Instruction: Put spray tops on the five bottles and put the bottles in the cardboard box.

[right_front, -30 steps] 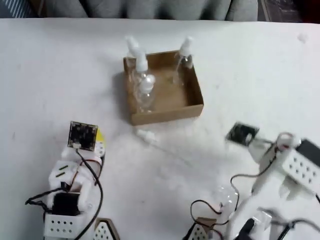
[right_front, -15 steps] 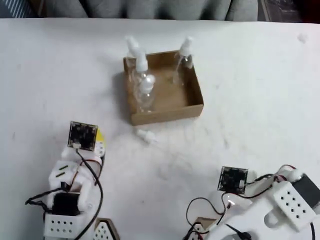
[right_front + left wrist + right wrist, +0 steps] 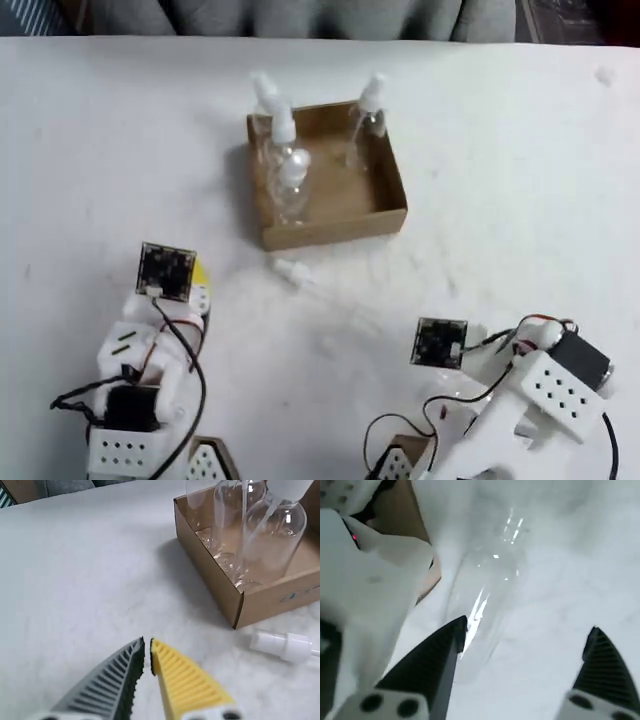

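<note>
I'm hovering the right tool, jaws wide, off-centre over the bottle near the table's near edge; closing could be nudging it into a roll. The left tool is sitting closed; the top is lying just beside the box.

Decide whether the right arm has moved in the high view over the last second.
Yes. The right arm has pulled back from the box, toward the near edge of the table, and shifted slightly left.
</note>
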Robot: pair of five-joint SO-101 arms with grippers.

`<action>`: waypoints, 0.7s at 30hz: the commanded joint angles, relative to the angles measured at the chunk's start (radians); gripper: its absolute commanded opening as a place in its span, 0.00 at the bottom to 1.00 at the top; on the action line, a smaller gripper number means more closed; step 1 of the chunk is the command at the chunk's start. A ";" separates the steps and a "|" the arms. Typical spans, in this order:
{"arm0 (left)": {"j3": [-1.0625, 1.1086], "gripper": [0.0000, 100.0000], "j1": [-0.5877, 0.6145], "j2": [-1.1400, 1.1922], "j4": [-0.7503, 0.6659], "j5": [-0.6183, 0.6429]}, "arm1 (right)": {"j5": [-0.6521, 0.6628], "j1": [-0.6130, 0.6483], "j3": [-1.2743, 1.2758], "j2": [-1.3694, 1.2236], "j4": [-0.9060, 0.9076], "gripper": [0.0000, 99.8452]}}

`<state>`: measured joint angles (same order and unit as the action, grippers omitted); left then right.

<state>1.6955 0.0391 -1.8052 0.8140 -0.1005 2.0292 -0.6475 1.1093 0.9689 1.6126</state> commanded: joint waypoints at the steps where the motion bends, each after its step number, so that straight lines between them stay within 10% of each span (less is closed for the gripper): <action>1: -0.002 0.02 0.002 -0.022 0.003 -0.011 | -0.054 0.012 0.020 -0.010 0.004 0.32; 21: -0.002 0.02 0.001 -0.022 0.005 -0.011 | -0.292 0.128 -0.147 -0.292 0.105 0.32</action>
<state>1.6955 0.0391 -1.8052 0.8140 -0.1005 1.7484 -0.5554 1.0173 0.7925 1.6571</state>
